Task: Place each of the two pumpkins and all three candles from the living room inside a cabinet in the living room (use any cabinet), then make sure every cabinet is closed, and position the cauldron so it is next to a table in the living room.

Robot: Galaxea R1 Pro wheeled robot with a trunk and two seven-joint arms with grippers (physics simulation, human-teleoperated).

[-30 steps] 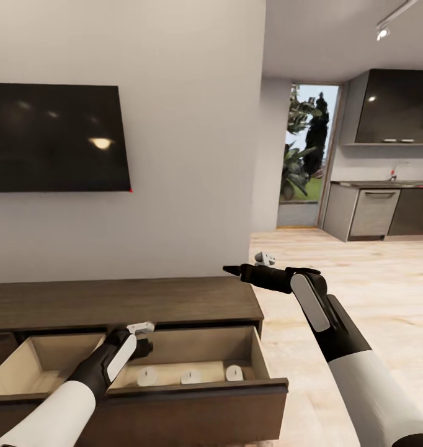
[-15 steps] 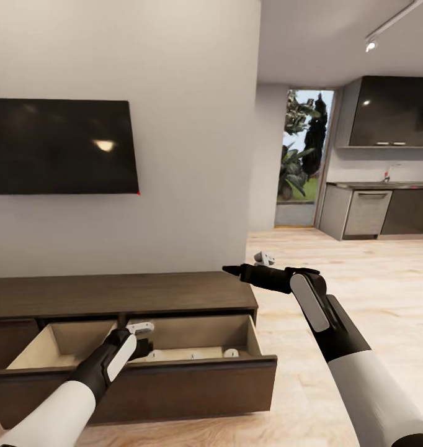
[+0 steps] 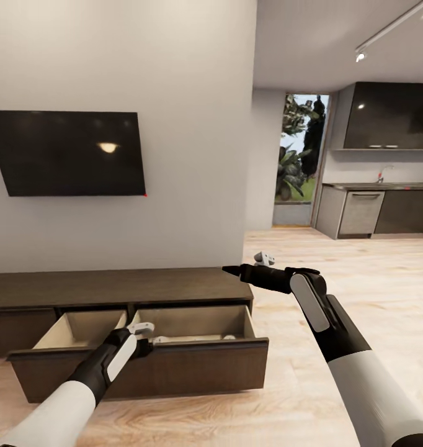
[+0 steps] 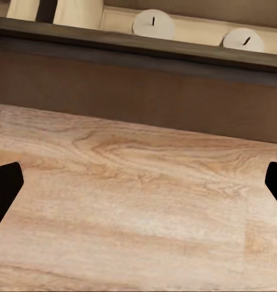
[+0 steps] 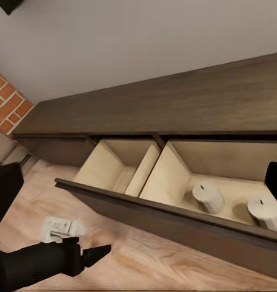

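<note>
The dark-brown cabinet (image 3: 112,287) stands against the white wall with its wide drawer (image 3: 143,366) pulled out. Two candles (image 3: 162,339) (image 3: 230,337) peek over the drawer front. In the right wrist view two candles (image 5: 208,196) (image 5: 264,211) stand in the tan right compartment, and the left compartment (image 5: 114,167) looks bare. My left gripper (image 3: 140,332) (image 4: 138,185) is open, hovering over the floor in front of the drawer front (image 4: 138,79), with candles (image 4: 153,24) (image 4: 243,40) beyond it. My right gripper (image 3: 233,270) (image 5: 138,182) is open, held above the cabinet's right end.
A black TV (image 3: 69,152) hangs on the wall above the cabinet. Light wood floor (image 3: 360,279) stretches right toward a kitchen (image 3: 373,211) and a glass door with plants (image 3: 298,161). A brick wall (image 5: 7,109) shows past the cabinet's far end.
The whole view has pulled back from the cabinet, so the camera moved: the drawer now lies farther off with more floor before it. Both arms keep their pose and the drawer stays open.
</note>
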